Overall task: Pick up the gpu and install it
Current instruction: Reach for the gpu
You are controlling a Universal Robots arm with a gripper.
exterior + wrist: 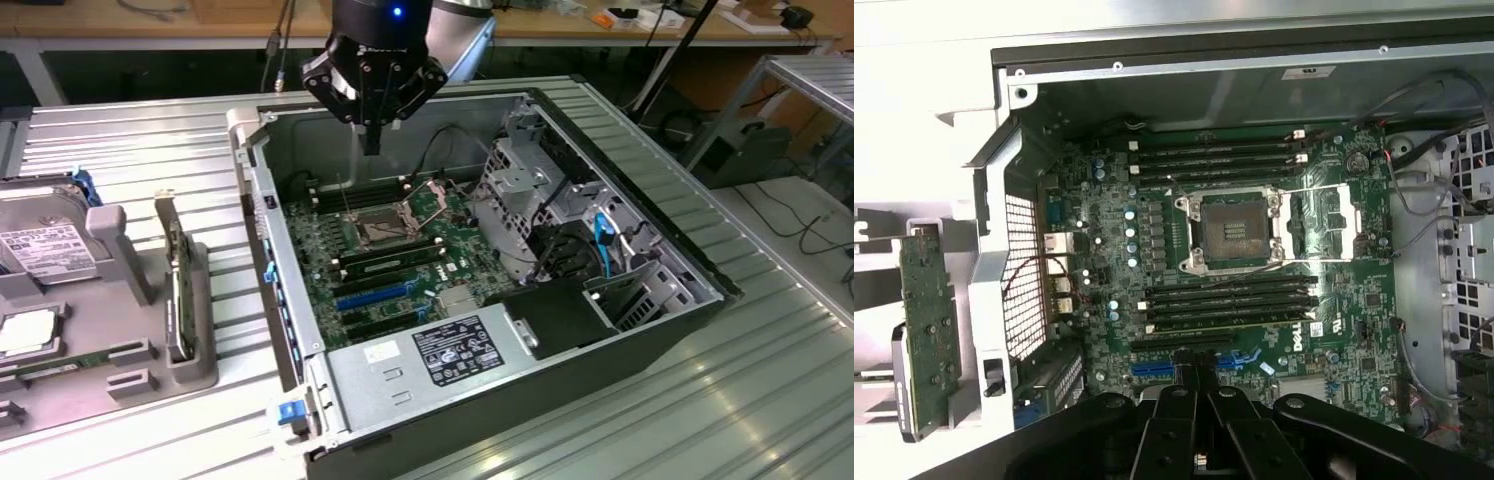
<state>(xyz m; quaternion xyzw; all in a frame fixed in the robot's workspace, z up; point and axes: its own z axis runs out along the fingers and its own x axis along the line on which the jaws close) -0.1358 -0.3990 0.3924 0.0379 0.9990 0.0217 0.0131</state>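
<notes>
The gpu (178,300) stands on edge in a slot of the grey holder (134,375), at the exterior view's left, outside the open computer case (274,300). In the wrist view the gpu (929,325) shows as a green board beside the case's perforated rear wall. My gripper (368,138) hangs over the far end of the case, above the motherboard (387,255), well apart from the gpu. Its fingers (1176,400) are pressed together, shut with nothing between them. They point down at the memory slots.
A silver hard drive (47,245) and a memory stick (60,362) sit in the same holder. Inside the case are the CPU socket (1234,228), a metal drive cage (534,190) with cables, and the power supply (427,350). Ribbed metal table (747,400) surrounds the case.
</notes>
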